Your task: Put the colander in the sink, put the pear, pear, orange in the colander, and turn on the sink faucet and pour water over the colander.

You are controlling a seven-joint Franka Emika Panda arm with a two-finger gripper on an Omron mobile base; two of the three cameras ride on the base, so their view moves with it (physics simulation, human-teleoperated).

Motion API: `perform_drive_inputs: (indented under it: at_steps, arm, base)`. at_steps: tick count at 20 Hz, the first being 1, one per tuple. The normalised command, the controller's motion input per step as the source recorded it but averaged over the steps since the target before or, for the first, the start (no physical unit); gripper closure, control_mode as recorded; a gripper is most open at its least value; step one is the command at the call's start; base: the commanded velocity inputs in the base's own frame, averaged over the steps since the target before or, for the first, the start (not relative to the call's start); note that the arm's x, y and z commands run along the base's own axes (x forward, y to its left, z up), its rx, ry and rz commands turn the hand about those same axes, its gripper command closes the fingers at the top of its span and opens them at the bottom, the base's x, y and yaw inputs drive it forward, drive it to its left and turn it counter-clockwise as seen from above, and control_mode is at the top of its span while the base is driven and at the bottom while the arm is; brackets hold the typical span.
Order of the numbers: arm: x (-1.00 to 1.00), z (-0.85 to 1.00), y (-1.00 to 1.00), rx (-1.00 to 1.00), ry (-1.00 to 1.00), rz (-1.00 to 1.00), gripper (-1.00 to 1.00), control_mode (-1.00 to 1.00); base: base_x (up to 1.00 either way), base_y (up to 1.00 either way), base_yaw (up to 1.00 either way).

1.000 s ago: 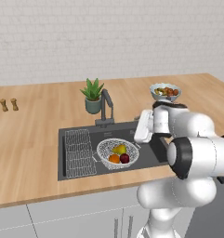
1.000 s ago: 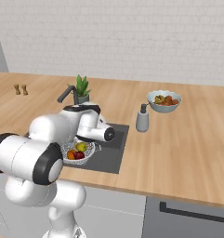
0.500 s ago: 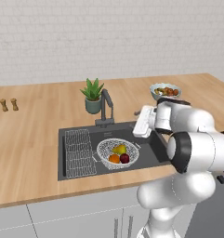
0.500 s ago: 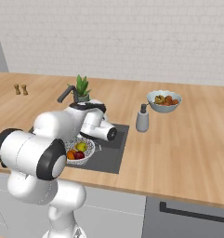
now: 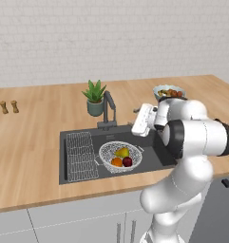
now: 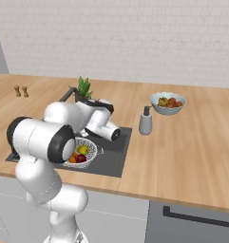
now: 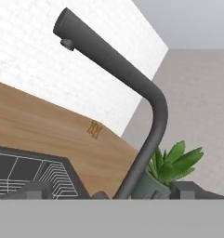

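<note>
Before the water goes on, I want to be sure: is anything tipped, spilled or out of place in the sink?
Nothing stands out. The colander sits upright in the sink holding both pears and the orange, beside the wire rack. No water runs from the faucet.

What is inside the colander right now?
The colander in the sink holds three fruits: a yellow pear, a dark red pear and an orange. Their undersides and the mesh beneath them are covered. No water stream is visible.
</note>
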Motion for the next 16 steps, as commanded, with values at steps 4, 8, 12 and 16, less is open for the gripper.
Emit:
perform_drive_inputs:
  at_steps: [4, 8, 12, 16]
  arm:
    - [0.33, 0.0, 0.28, 0.0, -0.09, 0.0, -1.0, -1.0]
    - [0.27, 0.0, 0.28, 0.0, -0.04, 0.0, -1.0, -1.0]
    - [0.29, 0.0, 0.14, 0.01, 0.0, 0.0, -1.0, -1.0]
    - [0.3, 0.0, 0.03, 0.03, 0.08, 0.0, -1.0, -1.0]
  base:
    - [0.0, 0.0, 0.0]
    - [0.0, 0.0, 0.0]
    - [0.0, 0.0, 0.0]
    - [0.0, 0.0, 0.0]
